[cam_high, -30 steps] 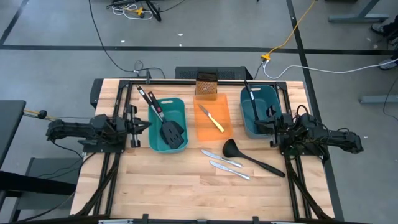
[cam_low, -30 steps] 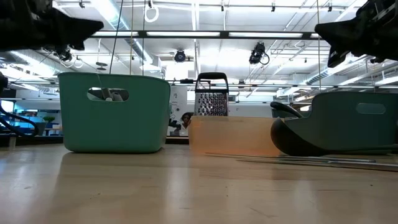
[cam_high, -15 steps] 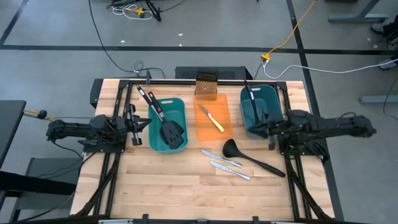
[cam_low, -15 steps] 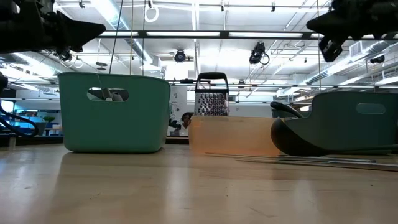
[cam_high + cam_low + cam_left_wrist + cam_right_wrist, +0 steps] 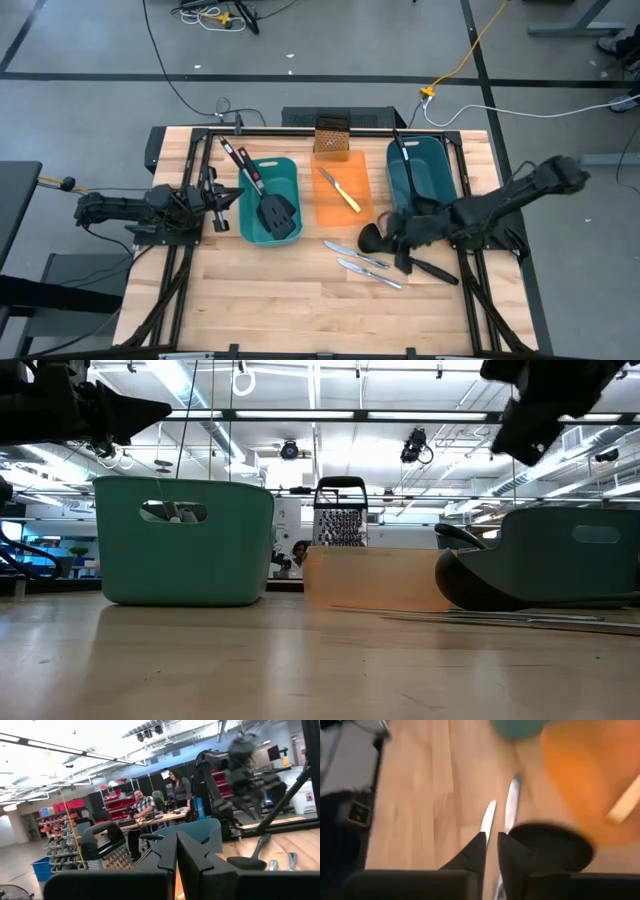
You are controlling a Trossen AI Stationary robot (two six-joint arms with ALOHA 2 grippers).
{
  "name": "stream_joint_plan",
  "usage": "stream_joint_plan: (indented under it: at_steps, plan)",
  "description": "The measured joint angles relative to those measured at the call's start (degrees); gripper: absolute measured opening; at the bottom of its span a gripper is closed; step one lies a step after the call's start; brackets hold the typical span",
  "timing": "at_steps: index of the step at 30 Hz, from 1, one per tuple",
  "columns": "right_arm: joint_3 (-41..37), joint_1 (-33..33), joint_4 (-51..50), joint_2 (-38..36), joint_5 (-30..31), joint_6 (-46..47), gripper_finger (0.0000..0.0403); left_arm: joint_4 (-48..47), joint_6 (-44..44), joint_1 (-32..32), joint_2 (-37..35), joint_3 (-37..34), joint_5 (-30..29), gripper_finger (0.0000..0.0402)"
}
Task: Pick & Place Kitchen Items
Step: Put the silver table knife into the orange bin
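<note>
A black ladle (image 5: pixel 425 264) lies on the table, its bowl (image 5: pixel 552 847) toward the orange tray (image 5: pixel 352 213). Two silver knives (image 5: pixel 355 253) (image 5: pixel 368 271) lie beside it. My right gripper (image 5: pixel 392 240) hovers over the ladle's bowl and the knives; its fingers (image 5: pixel 506 852) stand close together with only a narrow gap and hold nothing. My left gripper (image 5: pixel 232 200) is shut and empty beside the left teal tub (image 5: pixel 250 175), which holds two black spatulas (image 5: pixel 272 205). A yellow-handled knife (image 5: pixel 340 190) lies on the orange tray. Another ladle (image 5: pixel 405 150) stands in the right teal tub (image 5: pixel 438 160).
A brownish box grater (image 5: pixel 331 135) stands at the far edge behind the orange tray. The dark frame rails (image 5: pixel 470 290) run along both table sides. Bare wood (image 5: pixel 280 290) lies toward the near edge. People sit in the room behind, in the left wrist view (image 5: pixel 145 805).
My right gripper has swung from beside the right teal tub toward the table's left and somewhat toward the near edge, and now hangs over the ladle and the knives. The arm has stretched out. Nothing on the table has moved.
</note>
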Motion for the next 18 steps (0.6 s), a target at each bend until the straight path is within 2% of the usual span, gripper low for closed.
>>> stream_joint_plan:
  at_steps: [5, 9, 14, 18]
  plan:
    - [0.44, 4.44, 0.58, 10.20, 2.17, 5.90, 0.0120, 0.02, -0.02, 0.00, -0.02, -0.01, 0.00, 0.0015]
    - [0.48, 7.22, 4.95, 16.76, 1.82, 7.83, 0.0160, 0.00, -0.58, 0.00, 0.00, -0.01, 0.01, 0.0015]
    - [4.07, 10.75, 5.97, 22.81, 4.14, 8.97, 0.0168, -0.19, -2.07, 0.00, 0.00, -0.03, 0.00, 0.0015]
    - [8.87, 12.19, 0.59, 28.40, 6.60, 8.51, 0.0159, -0.61, -2.19, 0.00, 0.00, -0.03, 0.00, 0.0015]
